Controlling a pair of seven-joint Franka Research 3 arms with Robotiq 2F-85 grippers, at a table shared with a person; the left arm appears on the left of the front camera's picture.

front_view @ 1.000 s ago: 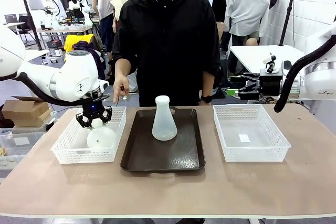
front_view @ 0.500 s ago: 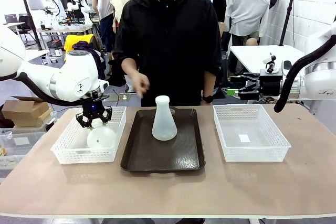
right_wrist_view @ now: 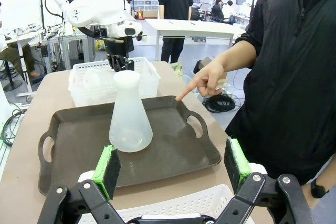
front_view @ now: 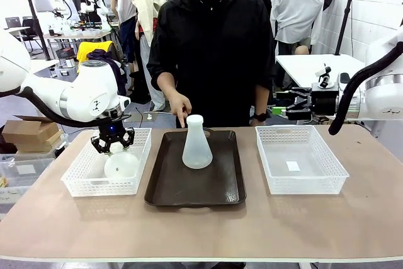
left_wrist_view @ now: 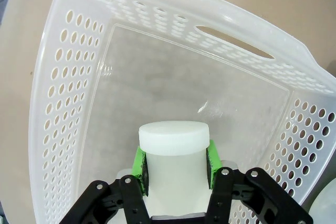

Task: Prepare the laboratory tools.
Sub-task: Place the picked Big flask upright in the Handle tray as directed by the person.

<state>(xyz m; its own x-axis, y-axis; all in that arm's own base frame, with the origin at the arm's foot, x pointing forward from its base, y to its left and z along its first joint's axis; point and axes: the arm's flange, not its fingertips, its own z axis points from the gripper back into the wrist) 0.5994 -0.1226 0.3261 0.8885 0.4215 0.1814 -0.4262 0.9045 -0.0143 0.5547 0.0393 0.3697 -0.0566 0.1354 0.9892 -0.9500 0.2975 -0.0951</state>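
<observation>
One frosted-white conical flask (front_view: 121, 164) lies on its side in the left white lattice basket (front_view: 79, 179). My left gripper (front_view: 113, 143) is shut on its narrow neck from above. In the left wrist view the green pads (left_wrist_view: 139, 163) press both sides of the flask neck (left_wrist_view: 173, 145), and my left gripper (left_wrist_view: 176, 165) hangs over the basket floor. A second flask (front_view: 196, 143) stands upright on the dark brown tray (front_view: 195, 190), also seen as the flask (right_wrist_view: 128, 116) in the right wrist view. My right gripper (right_wrist_view: 172, 162) is open and holds nothing, some way short of the tray (right_wrist_view: 73, 150).
A person stands at the far side; their hand (front_view: 181, 106) points down at the tray's far edge, close to the flask. An empty white lattice basket (front_view: 301, 179) sits right of the tray. The right arm (front_view: 378, 89) stays at the table's right edge.
The person's hand moved from near the left basket across to the tray's far edge and now points down. Both arms and both flasks stayed still.
</observation>
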